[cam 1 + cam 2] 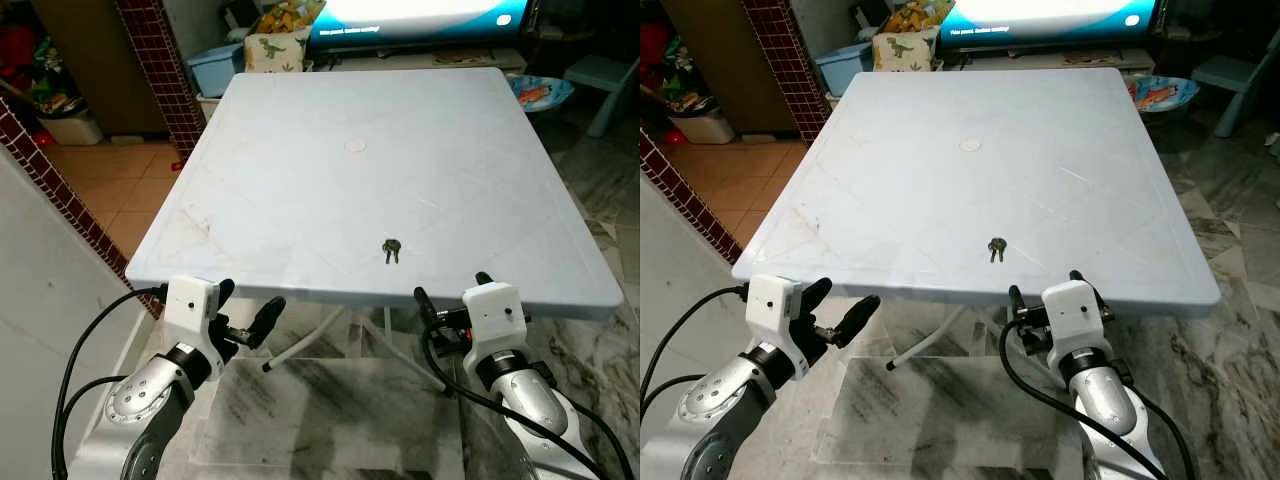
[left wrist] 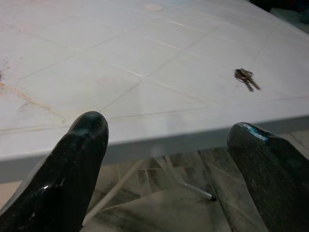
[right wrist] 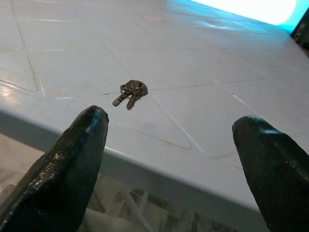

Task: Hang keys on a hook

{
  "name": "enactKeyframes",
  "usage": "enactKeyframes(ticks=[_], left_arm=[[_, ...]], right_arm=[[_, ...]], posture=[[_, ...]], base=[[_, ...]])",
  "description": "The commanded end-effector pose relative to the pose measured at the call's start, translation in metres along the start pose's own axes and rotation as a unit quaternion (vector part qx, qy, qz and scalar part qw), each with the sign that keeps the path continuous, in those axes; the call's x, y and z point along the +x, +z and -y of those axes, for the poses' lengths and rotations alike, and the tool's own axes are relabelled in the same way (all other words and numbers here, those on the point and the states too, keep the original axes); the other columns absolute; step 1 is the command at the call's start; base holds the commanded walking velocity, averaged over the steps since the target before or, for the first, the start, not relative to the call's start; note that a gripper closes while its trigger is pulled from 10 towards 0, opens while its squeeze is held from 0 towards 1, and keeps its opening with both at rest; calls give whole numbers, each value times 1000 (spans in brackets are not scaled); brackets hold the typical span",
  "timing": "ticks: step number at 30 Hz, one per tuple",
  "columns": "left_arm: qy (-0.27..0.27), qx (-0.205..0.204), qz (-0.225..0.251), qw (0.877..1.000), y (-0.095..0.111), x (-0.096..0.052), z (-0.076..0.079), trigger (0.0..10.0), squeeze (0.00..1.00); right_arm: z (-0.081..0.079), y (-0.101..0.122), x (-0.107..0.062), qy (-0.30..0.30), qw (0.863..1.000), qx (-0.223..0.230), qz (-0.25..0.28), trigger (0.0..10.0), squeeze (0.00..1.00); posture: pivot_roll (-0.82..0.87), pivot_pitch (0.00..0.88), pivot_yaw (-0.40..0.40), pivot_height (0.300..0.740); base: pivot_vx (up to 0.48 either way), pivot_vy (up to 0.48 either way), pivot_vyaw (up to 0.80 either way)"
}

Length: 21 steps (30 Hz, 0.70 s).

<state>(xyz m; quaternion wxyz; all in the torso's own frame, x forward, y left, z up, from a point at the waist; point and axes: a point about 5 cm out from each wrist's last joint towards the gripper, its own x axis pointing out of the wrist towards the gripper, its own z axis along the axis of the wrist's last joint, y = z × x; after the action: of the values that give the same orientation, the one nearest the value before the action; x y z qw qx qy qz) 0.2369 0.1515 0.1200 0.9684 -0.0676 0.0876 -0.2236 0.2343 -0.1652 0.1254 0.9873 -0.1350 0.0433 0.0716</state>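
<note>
Lying flat on the pale blue-white square plastic table [image 1: 300, 180], near its front edge and right of centre, is a small bunch of dull brown metal keys [image 1: 391, 250]. Right gripper [image 1: 450, 292] hangs just above and in front of that edge, black fingers spread wide, nothing held. Keys sit ahead of it and slightly toward the robot's left, up on the tabletop; in the right wrist view they lie beyond the table lip, closer to one finger [image 3: 72, 159] than the other. Blades point toward the front edge, ring end away. Left gripper [image 1: 245, 310] is also spread and empty, well apart from the keys. Right arm judged nearer. No hook seen.
</note>
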Motion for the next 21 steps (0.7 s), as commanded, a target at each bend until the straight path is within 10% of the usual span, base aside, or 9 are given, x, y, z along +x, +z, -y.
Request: enactKeyframes(ticks=[1, 21], left_arm=[[0, 9, -3, 1000, 0, 0, -2, 10000, 0], [-4, 10, -4, 1000, 0, 1, 0, 10000, 0]], right_arm=[[-3, 6, 0, 6, 1000, 3, 10, 10000, 0], [-9, 5, 1, 15, 1000, 7, 8, 10000, 0]], posture=[[-13, 64, 95, 740], [-6, 65, 94, 740]], base=[[274, 0, 0], [280, 0, 0]])
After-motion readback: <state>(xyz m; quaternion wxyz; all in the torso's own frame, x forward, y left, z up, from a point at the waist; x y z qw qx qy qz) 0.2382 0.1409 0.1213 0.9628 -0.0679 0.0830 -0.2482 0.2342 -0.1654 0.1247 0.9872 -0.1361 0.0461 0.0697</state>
